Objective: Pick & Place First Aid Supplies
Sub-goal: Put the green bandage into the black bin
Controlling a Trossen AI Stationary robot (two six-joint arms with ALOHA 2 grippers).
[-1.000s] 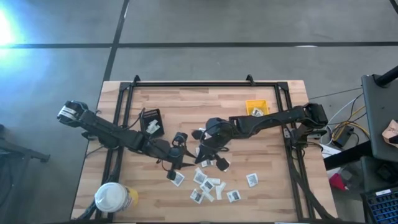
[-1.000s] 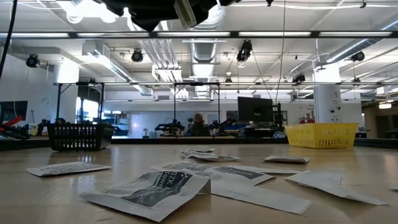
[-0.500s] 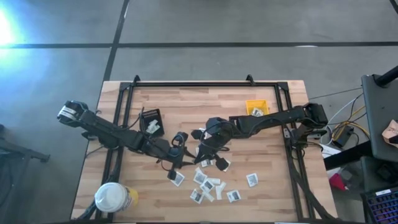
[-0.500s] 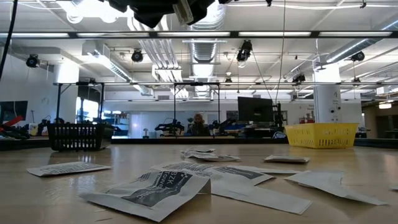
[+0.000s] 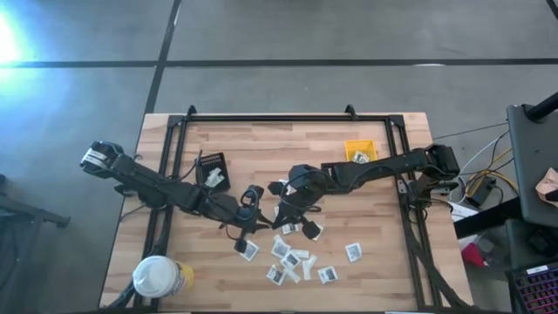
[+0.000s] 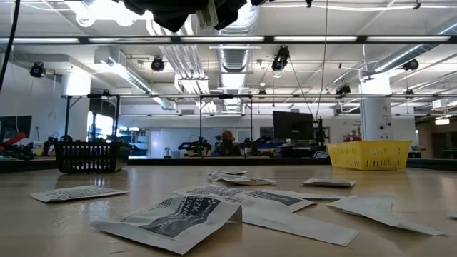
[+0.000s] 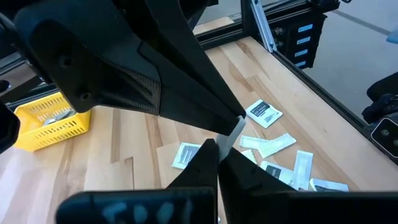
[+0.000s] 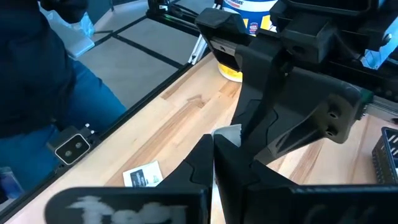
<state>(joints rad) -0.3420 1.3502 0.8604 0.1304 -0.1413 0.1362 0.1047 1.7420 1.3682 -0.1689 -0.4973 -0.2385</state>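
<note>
Fingers of the left gripper pressed together at mid-table, meeting the right gripper, whose own fingers are closed on a pale folded packet pinched between the two sets of tips. Just past both grippers, toward the table's near edge, a loose scatter of first aid supplies: white squares with dark centres and some narrow pale strips, flat on the wooden table. Farther out, near the far right, a small yellow bin with one or two white packets inside. Toward the far left, a black tray holding a white packet. At the near left corner, a white-lidded yellow tub, contents hidden.
</note>
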